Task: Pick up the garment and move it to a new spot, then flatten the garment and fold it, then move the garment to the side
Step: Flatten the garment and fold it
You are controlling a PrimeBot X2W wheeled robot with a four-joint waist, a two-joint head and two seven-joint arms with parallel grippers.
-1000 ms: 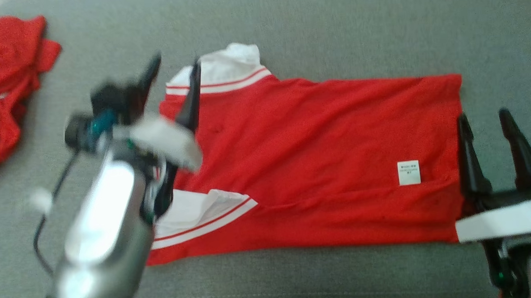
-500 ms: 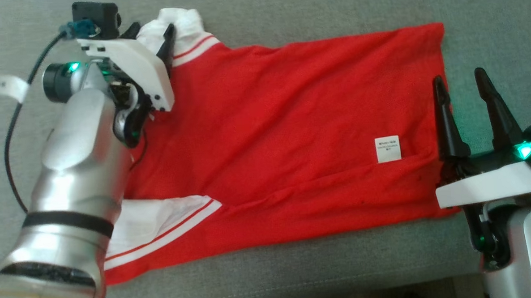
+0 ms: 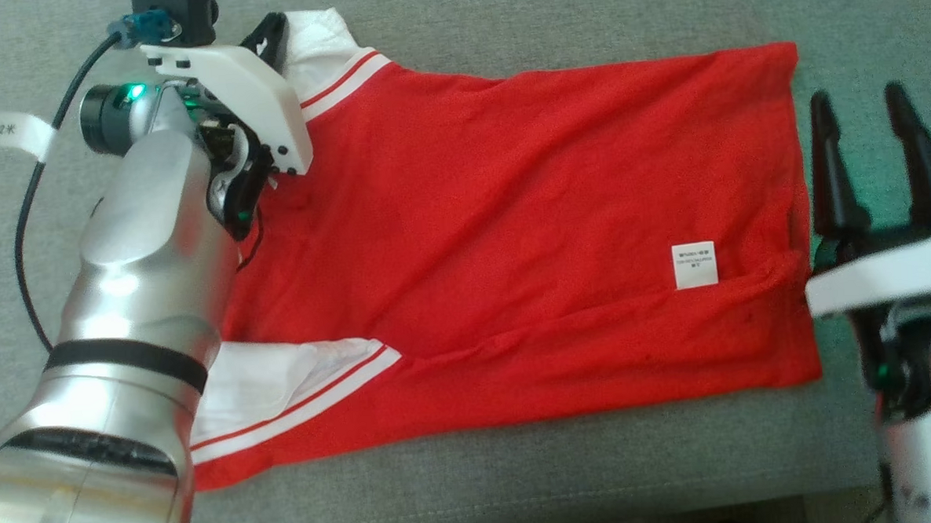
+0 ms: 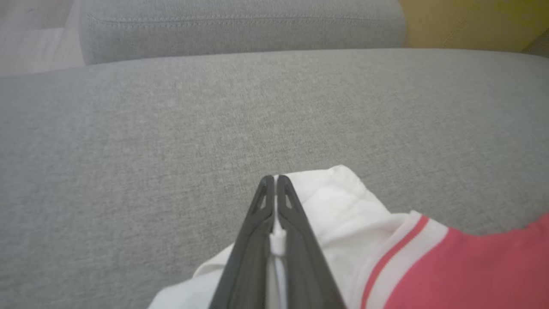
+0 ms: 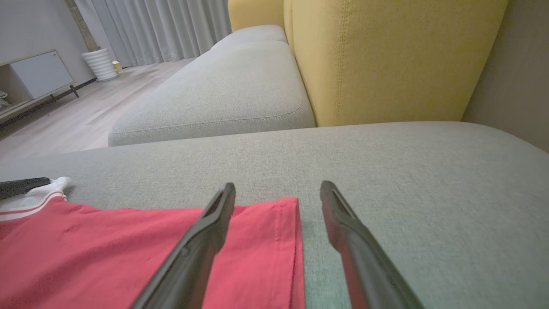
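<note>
**Change since the earlier frames.** Half a second ago the left pincer (image 4: pixel 274 180) had its fingers apart on either side of the white sleeve (image 4: pixel 339 201). They are now pressed together with a fold of that sleeve's white cloth pinched between them. The right pincer (image 3: pixel 857 95) is spread as before, and nothing is held in it. The head camera has shifted between frames, so no movement of the garment (image 3: pixel 510 212) is recorded.

**Position.** The garment, red with white sleeves edged in red stripes, lies spread on the grey sofa seat (image 3: pixel 580 13). It runs from the left pincer at the far sleeve across to the right pincer at the hem. In the right wrist view the hem edge lies between that pincer's two fingers. Whether they touch the cloth cannot be told.

**Markings.**
- **Label:** A small white label (image 3: pixel 694 265) sits on the red cloth near the right pincer, on the side towards the left pincer. Its print is too small to read.
- **Tag:** A white tag (image 3: pixel 16 132) on the cable behind the left pincer reads "2", followed by a character that is not clear.
</note>
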